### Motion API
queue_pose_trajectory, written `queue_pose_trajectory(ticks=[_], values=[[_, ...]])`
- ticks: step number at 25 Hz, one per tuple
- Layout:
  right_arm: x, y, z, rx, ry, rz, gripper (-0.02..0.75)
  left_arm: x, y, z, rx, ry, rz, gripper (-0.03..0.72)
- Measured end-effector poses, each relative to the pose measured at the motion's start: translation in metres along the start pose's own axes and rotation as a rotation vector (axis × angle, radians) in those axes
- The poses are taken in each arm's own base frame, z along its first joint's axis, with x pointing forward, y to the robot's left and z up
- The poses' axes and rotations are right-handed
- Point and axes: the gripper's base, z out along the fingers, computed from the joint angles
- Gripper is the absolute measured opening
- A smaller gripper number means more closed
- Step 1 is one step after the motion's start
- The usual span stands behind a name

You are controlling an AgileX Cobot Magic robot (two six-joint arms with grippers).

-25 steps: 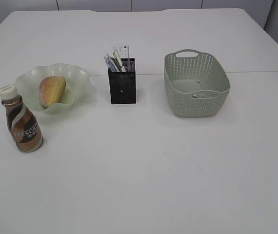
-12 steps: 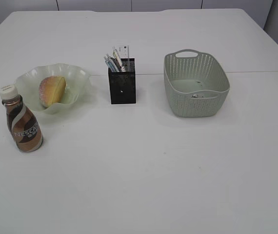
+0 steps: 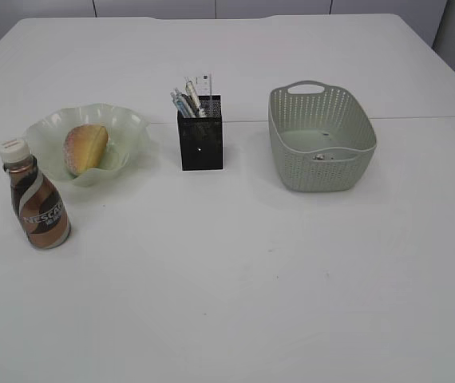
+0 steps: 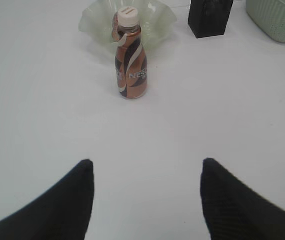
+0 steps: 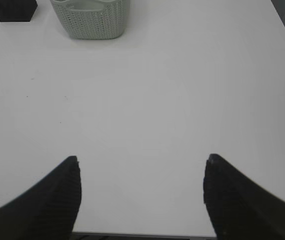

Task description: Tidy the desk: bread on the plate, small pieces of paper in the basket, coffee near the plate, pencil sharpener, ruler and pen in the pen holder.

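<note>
Exterior view: bread (image 3: 85, 148) is seen lying in the plate (image 3: 136, 128), coffee (image 3: 38, 206) stood upright just beside it. Pens and ruler (image 3: 206, 84) are seen poking out of the pen holder (image 3: 201, 144), sharpener not made out. Small scraps, likely the paper, are seen on the basket (image 3: 295, 163) floor. Tabletop (image 3: 235, 287) layout is judged as tidy, task near done.

Left wrist view: left gripper (image 4: 147, 172) is held high over the tabletop, jaws apart, nothing held, coffee (image 4: 130, 57) ahead, well apart.

Right wrist view: right gripper (image 5: 142, 167) jaws apart, nothing held, basket (image 5: 92, 20) far ahead; judged parked.
</note>
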Motion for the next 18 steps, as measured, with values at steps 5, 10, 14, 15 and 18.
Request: queue_pose_trajectory(ticks=[5,10,14,15,18], values=[[0.0,0.0,0.0,0.0,0.0,0.0,0.56,0.0,0.0,0.0,0.0,0.0,0.0,0.493],[0.0,0.0,0.0,0.0,0.0,0.0,0.56,0.0004,0.0022,-0.0001,-0.02,0.004,0.014,0.493],[0.0,0.0,0.0,0.0,0.0,0.0,0.56,0.0009,0.0026,-0.0009,0.023,0.006,0.038,0.493],[0.0,0.0,0.0,0.0,0.0,0.0,0.56,0.001,0.0028,-0.0012,0.039,0.006,0.047,0.493],[0.0,0.0,0.0,0.0,0.0,0.0,0.56,0.0014,0.0031,-0.0019,0.076,0.007,0.066,0.493]])
